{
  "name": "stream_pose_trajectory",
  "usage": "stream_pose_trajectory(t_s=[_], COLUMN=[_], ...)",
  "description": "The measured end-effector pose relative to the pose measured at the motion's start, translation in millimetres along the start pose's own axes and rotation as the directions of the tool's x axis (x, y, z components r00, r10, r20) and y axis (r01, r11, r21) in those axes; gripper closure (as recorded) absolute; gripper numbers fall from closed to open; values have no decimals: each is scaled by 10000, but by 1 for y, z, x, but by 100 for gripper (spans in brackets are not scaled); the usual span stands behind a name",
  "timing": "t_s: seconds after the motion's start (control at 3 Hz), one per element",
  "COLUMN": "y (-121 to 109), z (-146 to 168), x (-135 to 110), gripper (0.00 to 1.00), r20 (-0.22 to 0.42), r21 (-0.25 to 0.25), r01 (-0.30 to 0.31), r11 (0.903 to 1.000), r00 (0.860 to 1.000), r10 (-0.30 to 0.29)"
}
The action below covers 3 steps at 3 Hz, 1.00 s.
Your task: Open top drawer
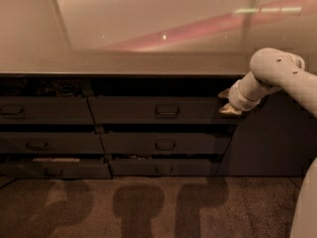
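the pale countertop (148, 63) shades the gap beneath it, and what lies there is too dark to make out. the white arm (282, 76) is cut off at the right edge. the top drawer (129, 110) sits just under the counter, its handle (167, 111) centred. the gripper (227, 102) is at the drawer's right end; i cannot tell whether it is open or closed, or whether it touches the drawer.

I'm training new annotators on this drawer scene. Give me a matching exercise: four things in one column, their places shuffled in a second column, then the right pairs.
Things
1. gripper
2. loop handle
3. countertop
4. rounded shadows

Places
A. centre of the top drawer front
B. on the floor in front of the drawers
C. at the top drawer's right end
D. above all the drawers

Pairs: 1-C, 2-A, 3-D, 4-B
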State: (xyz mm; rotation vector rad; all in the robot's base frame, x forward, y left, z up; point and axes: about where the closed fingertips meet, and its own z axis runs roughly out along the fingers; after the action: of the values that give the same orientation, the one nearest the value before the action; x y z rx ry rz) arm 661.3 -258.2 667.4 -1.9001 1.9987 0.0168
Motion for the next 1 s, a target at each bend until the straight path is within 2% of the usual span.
stream_pose_trajectory(t_s=[0.33, 1.0], y=[6, 3], z=[2, -10], x=[1, -3], gripper=[100, 100], r20=[-29, -29], r21=[8, 8], r01=[31, 32], r11=[10000, 10000], r00=[10000, 10000], r10=[-31, -32])
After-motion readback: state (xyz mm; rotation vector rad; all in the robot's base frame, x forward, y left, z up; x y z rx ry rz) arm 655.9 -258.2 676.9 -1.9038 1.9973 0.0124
